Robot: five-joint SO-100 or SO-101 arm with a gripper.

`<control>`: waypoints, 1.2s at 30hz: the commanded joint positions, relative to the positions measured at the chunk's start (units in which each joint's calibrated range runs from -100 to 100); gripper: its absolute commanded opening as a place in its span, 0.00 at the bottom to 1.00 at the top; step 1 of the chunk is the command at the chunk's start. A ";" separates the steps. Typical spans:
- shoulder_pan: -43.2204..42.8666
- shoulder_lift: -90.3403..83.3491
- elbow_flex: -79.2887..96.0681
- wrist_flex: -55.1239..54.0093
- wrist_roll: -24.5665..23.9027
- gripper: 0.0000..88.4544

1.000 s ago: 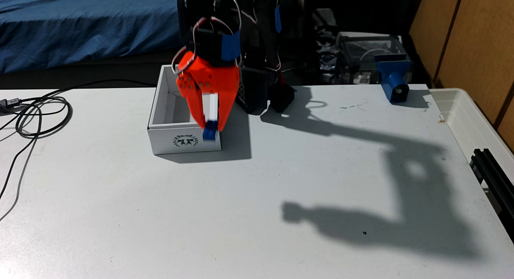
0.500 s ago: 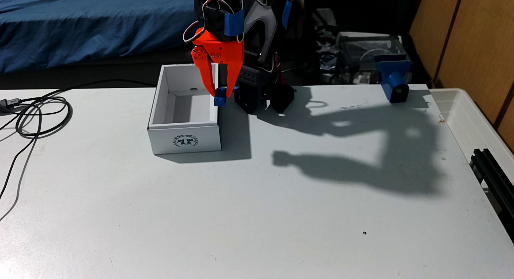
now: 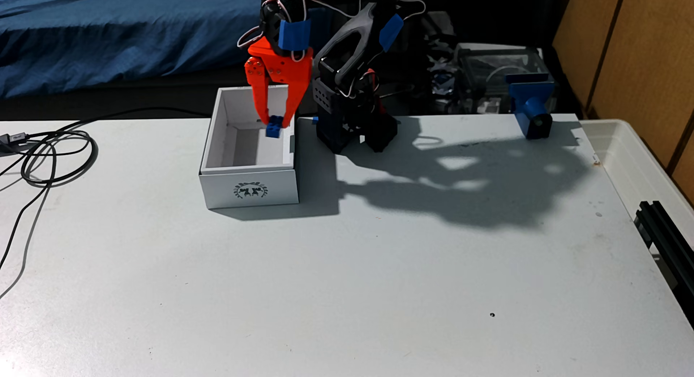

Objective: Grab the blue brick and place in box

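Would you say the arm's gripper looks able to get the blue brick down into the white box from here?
Probably yes: the gripper holds the blue brick over the open box, and nothing appears to block the way down.

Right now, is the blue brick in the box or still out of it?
Not dropped in yet: the blue brick is pinched in the shut pincer, hanging over the box opening, not resting on its floor.

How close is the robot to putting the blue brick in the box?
Almost there. The pick-up is done: the gripper holds the blue brick in the air, above the open box. What's left is letting go so the brick drops inside.
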 commanded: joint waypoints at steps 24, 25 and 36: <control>4.61 -0.87 2.38 -14.84 2.82 0.01; 4.61 -0.87 3.18 -14.84 2.82 0.01; 4.61 -0.95 13.47 -22.42 2.72 0.01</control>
